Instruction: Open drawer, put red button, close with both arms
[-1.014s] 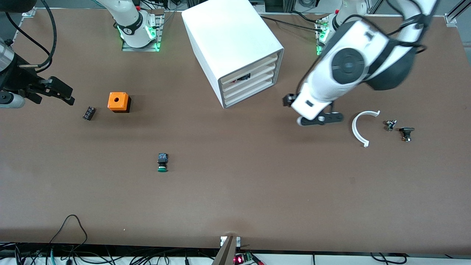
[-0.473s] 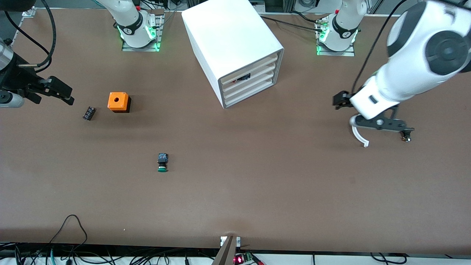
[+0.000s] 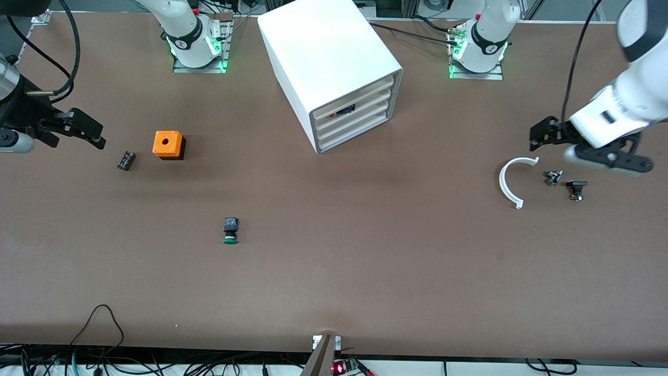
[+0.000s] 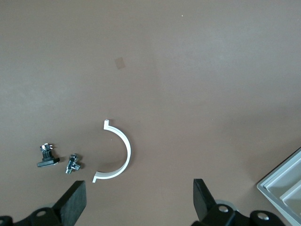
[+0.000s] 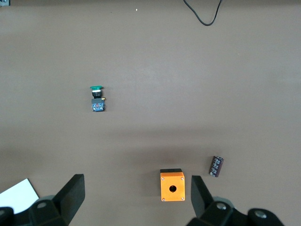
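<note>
Judging from the four flush fronts, the closing step looked all but done. Doing it well meant checking that the drawer (image 3: 355, 108) sat level with its neighbours, with any last push square on its front from both arms.

The left gripper (image 4: 137, 188) hung with jaws spread wide over the worktop (image 3: 365, 261) by a white curved clip (image 3: 509, 183). The right gripper (image 5: 135, 183), jaws also apart, waited over the right arm's end near an orange box (image 3: 168, 144).

The red button (image 3: 345, 110) showed dimly through the slot in the cabinet (image 3: 323, 47). The drawer's long front ran diagonally, facing the front camera and the left arm's end.
</note>
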Available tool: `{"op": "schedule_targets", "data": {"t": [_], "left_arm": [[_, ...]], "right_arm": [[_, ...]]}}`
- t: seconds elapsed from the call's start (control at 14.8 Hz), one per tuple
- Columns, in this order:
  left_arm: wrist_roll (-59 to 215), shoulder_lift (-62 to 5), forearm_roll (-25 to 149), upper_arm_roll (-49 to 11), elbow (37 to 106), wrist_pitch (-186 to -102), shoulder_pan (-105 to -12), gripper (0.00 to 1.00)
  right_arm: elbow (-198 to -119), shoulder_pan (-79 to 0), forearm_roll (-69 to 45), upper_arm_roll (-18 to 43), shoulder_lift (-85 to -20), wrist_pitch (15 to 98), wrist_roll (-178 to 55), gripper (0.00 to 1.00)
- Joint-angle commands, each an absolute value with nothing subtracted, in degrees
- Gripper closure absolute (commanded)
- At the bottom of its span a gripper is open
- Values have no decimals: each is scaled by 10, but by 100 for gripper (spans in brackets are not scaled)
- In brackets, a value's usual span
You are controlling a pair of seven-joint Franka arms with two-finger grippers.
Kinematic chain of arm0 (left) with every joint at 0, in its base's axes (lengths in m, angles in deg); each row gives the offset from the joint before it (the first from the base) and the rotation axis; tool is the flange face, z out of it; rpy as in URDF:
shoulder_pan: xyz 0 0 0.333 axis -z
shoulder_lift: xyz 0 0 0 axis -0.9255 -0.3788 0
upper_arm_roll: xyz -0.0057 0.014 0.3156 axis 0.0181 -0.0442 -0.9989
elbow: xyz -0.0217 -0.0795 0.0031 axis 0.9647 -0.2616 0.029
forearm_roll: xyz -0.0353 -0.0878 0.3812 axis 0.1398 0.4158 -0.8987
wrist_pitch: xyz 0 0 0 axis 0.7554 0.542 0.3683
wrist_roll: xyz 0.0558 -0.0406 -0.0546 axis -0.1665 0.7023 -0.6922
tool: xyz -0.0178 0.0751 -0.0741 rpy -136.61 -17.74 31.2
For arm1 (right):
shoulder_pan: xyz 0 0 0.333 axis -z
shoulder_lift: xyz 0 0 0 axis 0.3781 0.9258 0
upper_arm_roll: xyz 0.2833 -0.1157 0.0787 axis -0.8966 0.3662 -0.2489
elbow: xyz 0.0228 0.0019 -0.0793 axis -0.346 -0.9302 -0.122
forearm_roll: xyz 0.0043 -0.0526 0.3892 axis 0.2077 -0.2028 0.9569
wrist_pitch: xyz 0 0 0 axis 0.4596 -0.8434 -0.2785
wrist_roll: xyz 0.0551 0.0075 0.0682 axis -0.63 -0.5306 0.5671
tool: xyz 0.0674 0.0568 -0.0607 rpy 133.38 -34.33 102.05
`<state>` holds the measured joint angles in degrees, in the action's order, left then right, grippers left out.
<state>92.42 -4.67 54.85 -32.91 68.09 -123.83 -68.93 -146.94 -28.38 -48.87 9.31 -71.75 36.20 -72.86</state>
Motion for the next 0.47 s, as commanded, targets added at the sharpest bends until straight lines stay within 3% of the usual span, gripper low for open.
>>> {"op": "schedule_targets", "data": {"t": [0.0, 0.41], "left_arm": [[937, -17, 566, -370, 707, -1234, -667, 0], [933, -20, 555, -372, 699, -1208, -666, 0]], "right_arm": [[-1453, -284, -494, 91, -712, 349, -723, 0], [-1454, -284, -494, 91, -710, 351, -722, 0]]}}
